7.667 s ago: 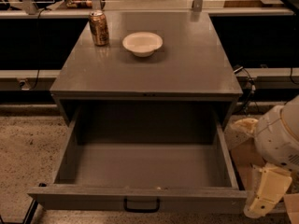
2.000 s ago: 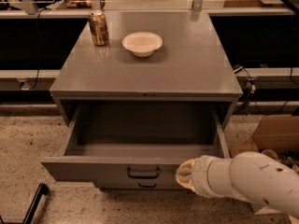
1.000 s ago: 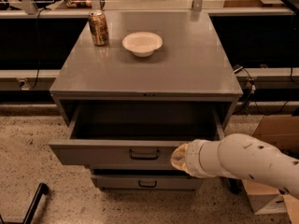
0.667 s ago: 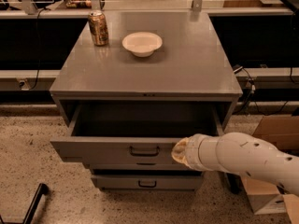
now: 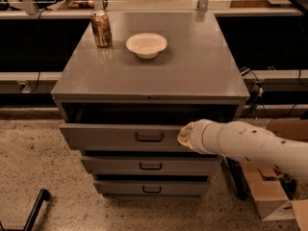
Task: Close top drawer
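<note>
I am looking down at a grey metal cabinet that is standing on a speckled floor. The top drawer is sitting just under the cabinet's top and is hanging out a short way, so a dark strip of its inside is showing above its front. Its front is standing proud of the two shallower drawers below it.

My white arm is reaching in from the right edge of the view, crossing in front of the cabinet's right side. The middle drawer and the bottom drawer are each stepping a little further back than the one above.

A cardboard box is lying on the floor to the right of the cabinet, partly behind the arm.

On the cabinet's top, a white bowl is sitting upright toward the back, and a drinks can is standing upright just to its left, the two apart.

The gripper is resting at the top drawer's front, to the right of the small black handle and seemingly touching the panel. It is pointing to the left, and I cannot tell whether the claw is released or clenched.
</note>
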`<action>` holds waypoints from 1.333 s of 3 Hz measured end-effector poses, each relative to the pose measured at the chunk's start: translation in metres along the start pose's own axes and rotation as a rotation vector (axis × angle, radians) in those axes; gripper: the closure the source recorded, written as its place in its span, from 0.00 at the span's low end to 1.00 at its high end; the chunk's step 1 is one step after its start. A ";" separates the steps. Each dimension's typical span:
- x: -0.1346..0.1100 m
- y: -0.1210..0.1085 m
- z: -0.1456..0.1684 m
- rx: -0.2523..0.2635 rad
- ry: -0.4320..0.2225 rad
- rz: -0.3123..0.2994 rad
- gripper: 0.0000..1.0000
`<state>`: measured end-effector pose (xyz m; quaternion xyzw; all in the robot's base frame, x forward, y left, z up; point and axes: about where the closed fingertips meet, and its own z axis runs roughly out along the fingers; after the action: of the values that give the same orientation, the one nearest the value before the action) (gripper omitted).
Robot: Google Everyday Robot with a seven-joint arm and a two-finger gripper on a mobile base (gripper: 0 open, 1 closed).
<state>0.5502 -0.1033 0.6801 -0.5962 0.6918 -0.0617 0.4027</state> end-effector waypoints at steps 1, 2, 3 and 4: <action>-0.001 -0.005 0.003 0.007 -0.002 -0.003 1.00; -0.009 -0.016 0.012 0.021 -0.019 -0.012 1.00; -0.015 -0.016 0.018 0.008 -0.044 -0.018 1.00; -0.021 -0.006 0.011 -0.009 -0.076 -0.017 1.00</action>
<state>0.5606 -0.0822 0.6862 -0.6057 0.6712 -0.0391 0.4255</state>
